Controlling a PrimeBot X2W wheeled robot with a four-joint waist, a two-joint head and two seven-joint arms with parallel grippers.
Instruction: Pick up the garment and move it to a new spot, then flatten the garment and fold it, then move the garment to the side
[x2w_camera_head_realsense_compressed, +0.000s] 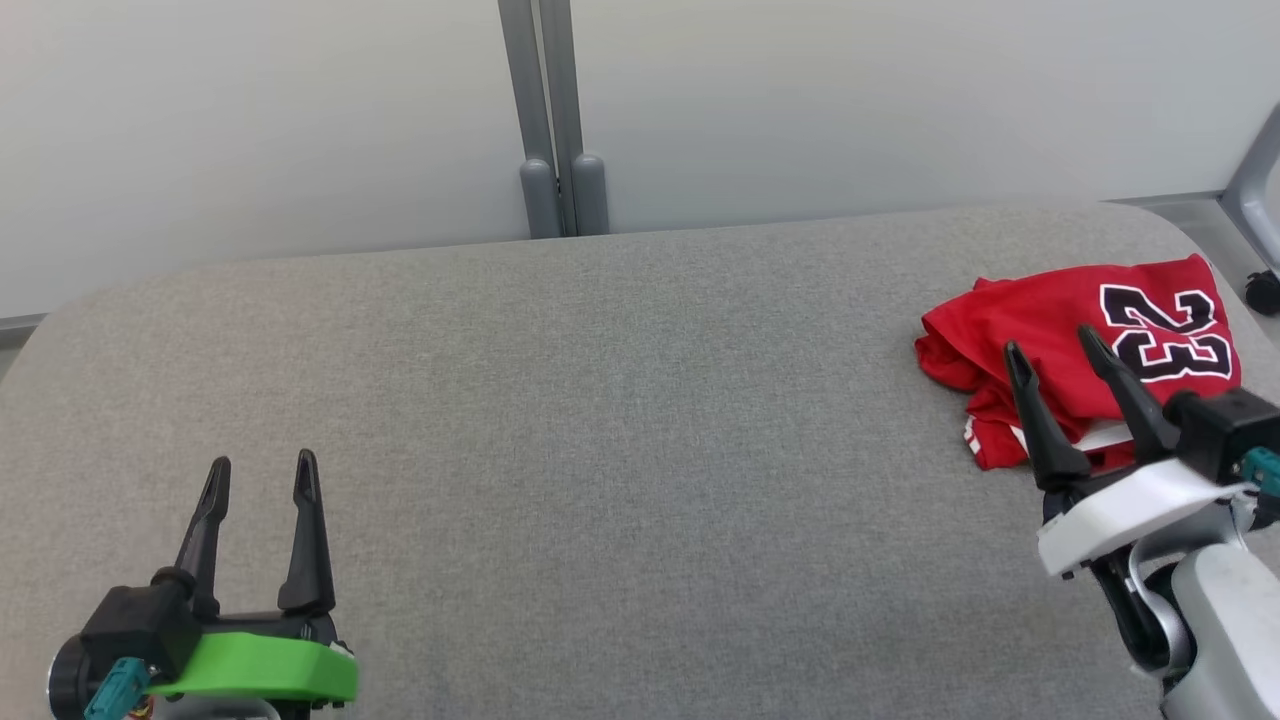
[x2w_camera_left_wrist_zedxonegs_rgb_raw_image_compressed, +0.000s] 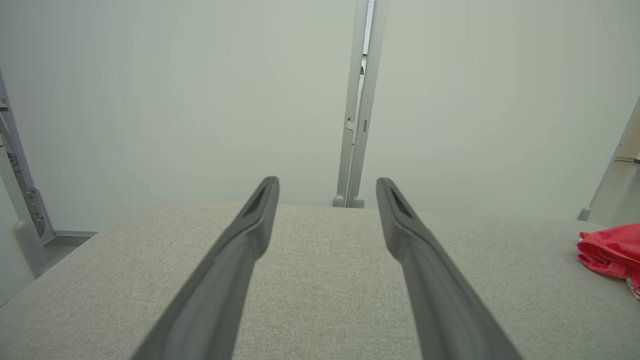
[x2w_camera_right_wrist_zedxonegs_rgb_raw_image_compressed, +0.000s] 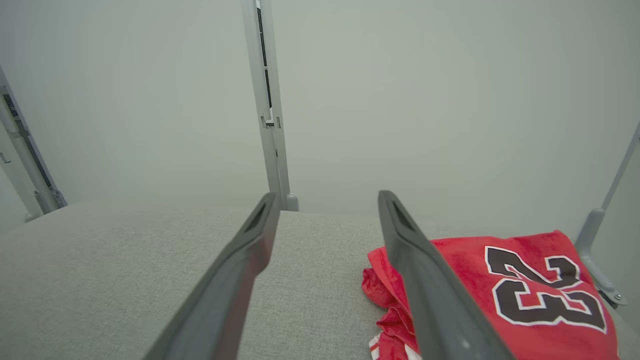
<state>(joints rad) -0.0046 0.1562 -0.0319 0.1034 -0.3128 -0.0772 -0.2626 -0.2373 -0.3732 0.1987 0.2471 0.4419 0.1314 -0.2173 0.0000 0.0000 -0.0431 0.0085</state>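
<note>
Red jersey lay bundled at frame right: awaiting pickup, or already folded aside. My left gripper and right gripper gaped empty.

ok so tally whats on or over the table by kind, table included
red number 23 jersey: 1
end effectors: 2, the left end effector and the right end effector, both open
grey padded table: 1
total: 4

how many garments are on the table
1: a red jersey marked 23, lying bunched at the right end of the grey table, just ahead of the open right gripper. Its folds could hide something smaller.
</note>
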